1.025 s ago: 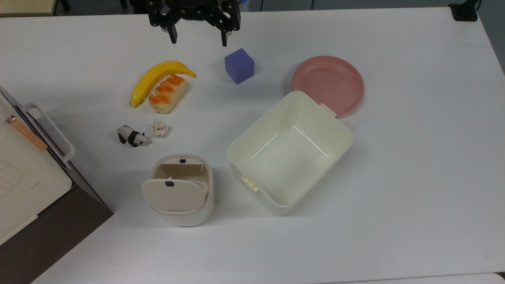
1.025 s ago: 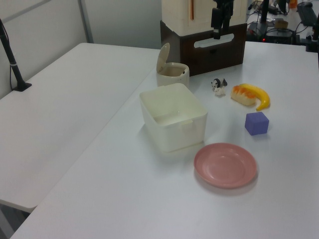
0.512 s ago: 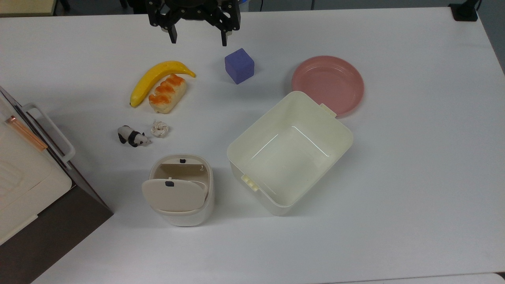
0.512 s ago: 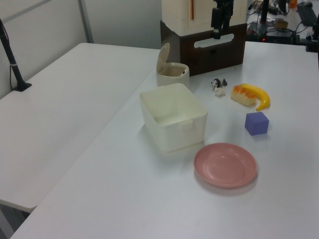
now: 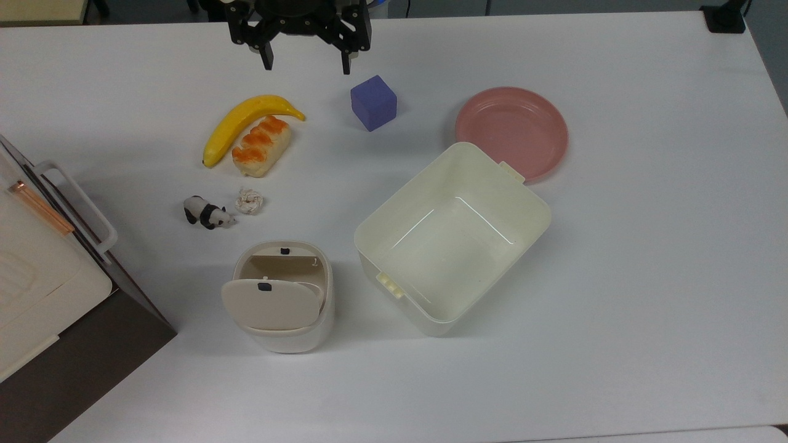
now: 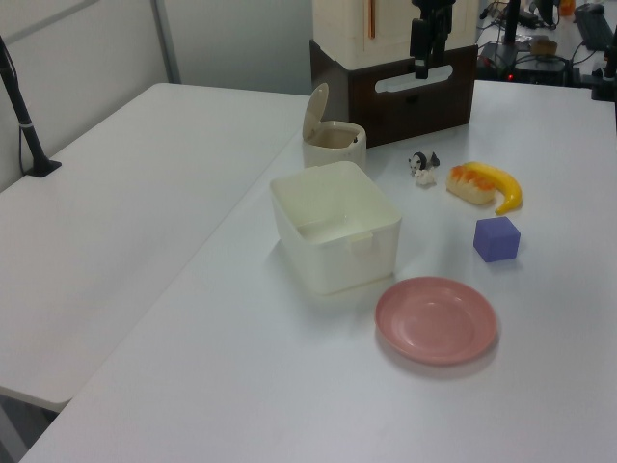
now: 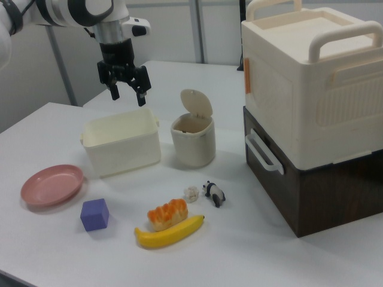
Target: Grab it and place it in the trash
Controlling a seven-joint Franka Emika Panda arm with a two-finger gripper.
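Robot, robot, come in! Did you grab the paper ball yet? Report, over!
Gripper open, empty, high over the table's far edge. Paper wad not grabbed, on the table beside the panda toy. Trash bin flap tipped up, mouth open. Nothing in the way.

Robotics laboratory: tabletop manipulation test station.

A Franka arm [image 7: 66, 11] is mounted over a plain white table [image 5: 646, 258] set with toy and dummy objects: plastic banana [image 5: 246, 120], foam bread [image 5: 261, 146], purple cube [image 5: 373, 103], panda figurine [image 5: 206, 213], pink plate [image 5: 511, 131], cream tub [image 5: 452, 237] and small bin [image 5: 280, 298]. A second white table [image 6: 135, 222] adjoins it, carrying a clamped pole [image 6: 21, 111]. Metal partition frames [image 7: 196, 30] and grey panels form the background, with cabling and electronic equipment [image 6: 540, 29] at the far edge in the left view.
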